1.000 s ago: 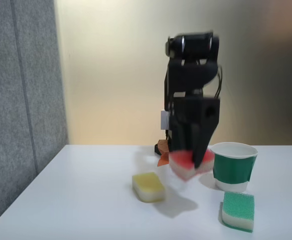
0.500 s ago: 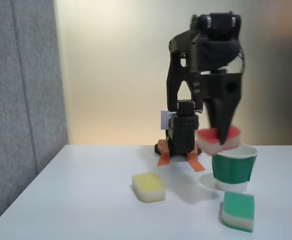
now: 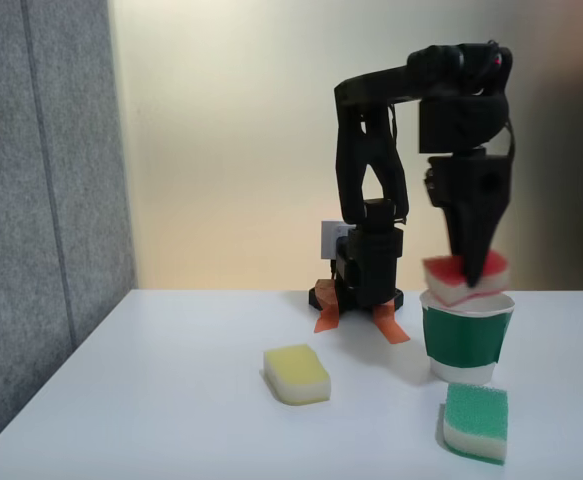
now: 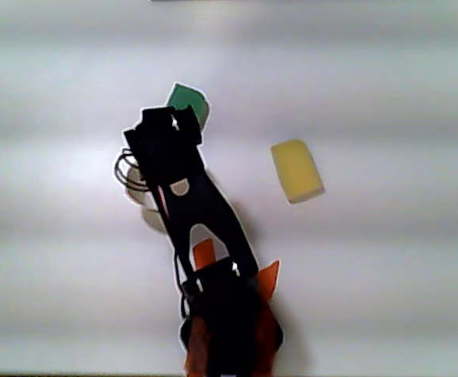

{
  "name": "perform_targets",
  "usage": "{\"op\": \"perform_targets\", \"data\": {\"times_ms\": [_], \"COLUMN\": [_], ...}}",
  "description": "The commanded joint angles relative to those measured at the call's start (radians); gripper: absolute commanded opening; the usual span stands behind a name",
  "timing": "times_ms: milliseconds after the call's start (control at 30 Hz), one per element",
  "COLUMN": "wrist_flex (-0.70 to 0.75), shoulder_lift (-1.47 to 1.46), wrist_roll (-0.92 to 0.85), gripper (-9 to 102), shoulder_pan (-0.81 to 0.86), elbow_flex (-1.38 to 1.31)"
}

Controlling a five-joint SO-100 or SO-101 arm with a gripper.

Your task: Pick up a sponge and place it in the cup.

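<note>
The white table (image 3: 171, 380) spreads wide, grey panel (image 3: 41, 200) on the left of the fixed view. The black arm (image 3: 371, 180) arches up from its base and over, wrist pointing straight down above the cup (image 3: 463, 340). From above, in the other view, the arm (image 4: 189, 196) covers the cup almost whole; just a pale sliver of rim peeks out beside it. The gripper (image 3: 468, 272) is closed tight on the sponge (image 3: 465, 278), fingers pinching its red top, and the sponge sits right at the cup's white rim, touching or just over it, hard to say which. Down front, the green sponge (image 3: 474, 422) lies just before the cup, near but apart. The yellow sponge (image 3: 296, 374) lies well to the left, clear of everything. Orange tape (image 3: 391, 326) marks the arm's base.
</note>
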Motion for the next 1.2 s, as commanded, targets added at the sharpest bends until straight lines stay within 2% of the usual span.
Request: {"op": "perform_targets", "data": {"times_ms": [0,200,667,867,1033,1167], "wrist_flex": [0.011,-0.011,-0.063,-0.064,-0.066,-0.066], "shoulder_lift": [0.051,0.106,0.152,0.147,0.144,0.141], "wrist_roll": [0.044,0.163,0.169,0.167,0.17,0.176], "gripper": [0,0,0,6,17,22], "shoulder_pan": [-0.029,-0.112,-0.114,-0.112,-0.109,-0.109], "elbow_flex": [0.012,0.091,0.163,0.16,0.153,0.149]}}
